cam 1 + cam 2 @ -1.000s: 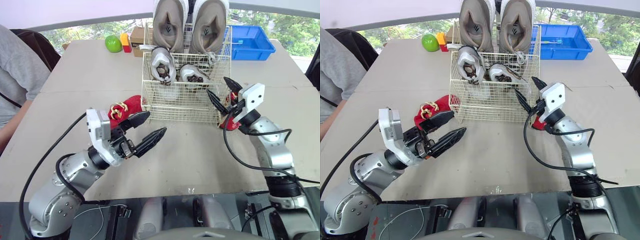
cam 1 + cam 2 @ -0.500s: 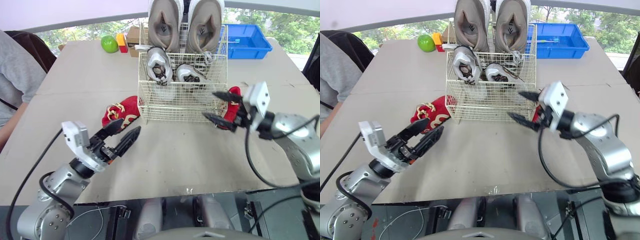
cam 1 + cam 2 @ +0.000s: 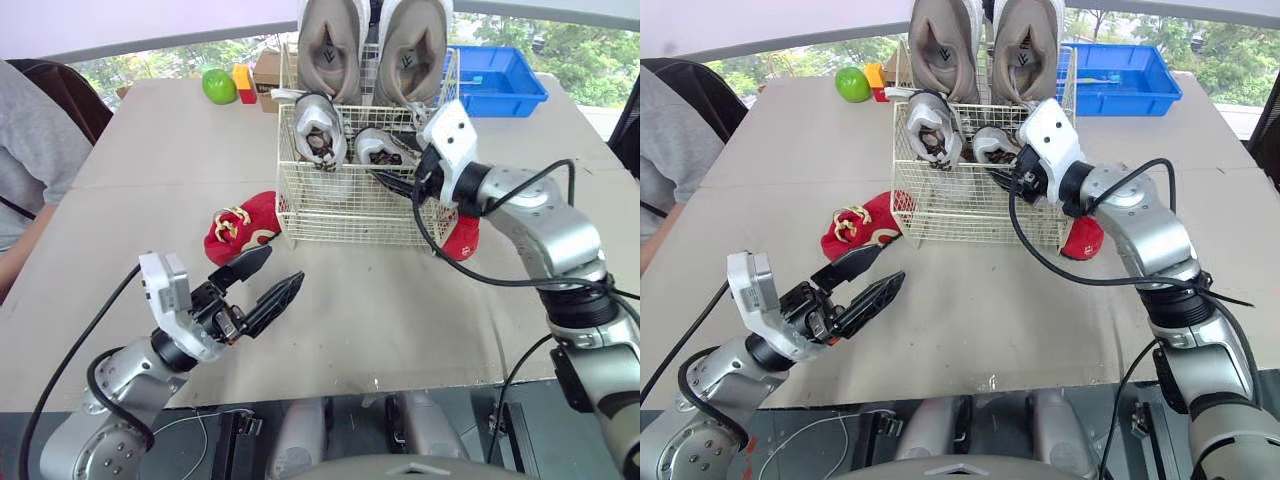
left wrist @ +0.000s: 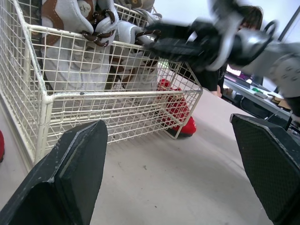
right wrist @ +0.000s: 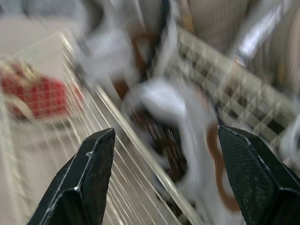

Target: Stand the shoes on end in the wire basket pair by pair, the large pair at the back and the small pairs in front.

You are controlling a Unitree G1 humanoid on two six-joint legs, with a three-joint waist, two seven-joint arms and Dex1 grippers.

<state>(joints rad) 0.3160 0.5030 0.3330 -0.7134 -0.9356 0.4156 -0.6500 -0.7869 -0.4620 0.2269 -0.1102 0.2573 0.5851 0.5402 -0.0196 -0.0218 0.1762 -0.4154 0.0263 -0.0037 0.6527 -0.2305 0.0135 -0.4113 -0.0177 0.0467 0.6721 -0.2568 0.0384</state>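
While right claw gapes by small shoe, left claw spread; red shoe — nearby

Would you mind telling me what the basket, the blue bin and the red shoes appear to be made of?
Basket: thin metal wire with a cream coating, judging by its open welded grid. Blue bin: moulded plastic, smooth and slightly glossy. Red shoes: probably matte fabric with gold trim, though the look leaves that open.
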